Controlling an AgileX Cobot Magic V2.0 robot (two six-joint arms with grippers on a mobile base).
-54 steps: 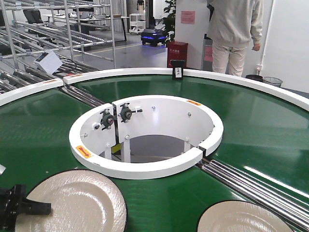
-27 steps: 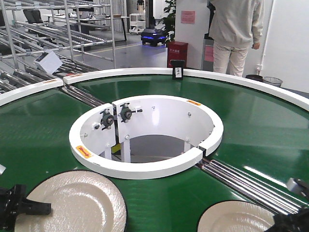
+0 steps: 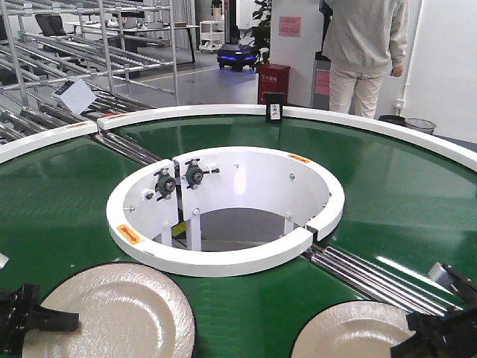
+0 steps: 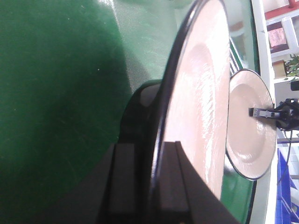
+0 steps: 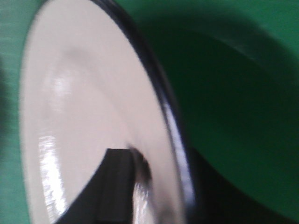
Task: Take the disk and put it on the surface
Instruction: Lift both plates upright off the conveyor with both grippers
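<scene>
Disks lie on the green belt (image 3: 59, 201): left disk (image 3: 127, 317) at 7 o'clock in the front view, right disk (image 3: 346, 335) at 5 o'clock. Left gripper (image 3: 63, 322) pinches the left disk's rim at its 9 o'clock. Right gripper (image 3: 419, 328) pinches the right disk's rim at its 3 o'clock.

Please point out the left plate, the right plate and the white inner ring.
left plate (image 3: 123, 313), front view, middle of its cream face.
right plate (image 3: 346, 339), front view, its cream face near the middle.
white inner ring (image 3: 223, 261), front view, near side of its rim.
</scene>
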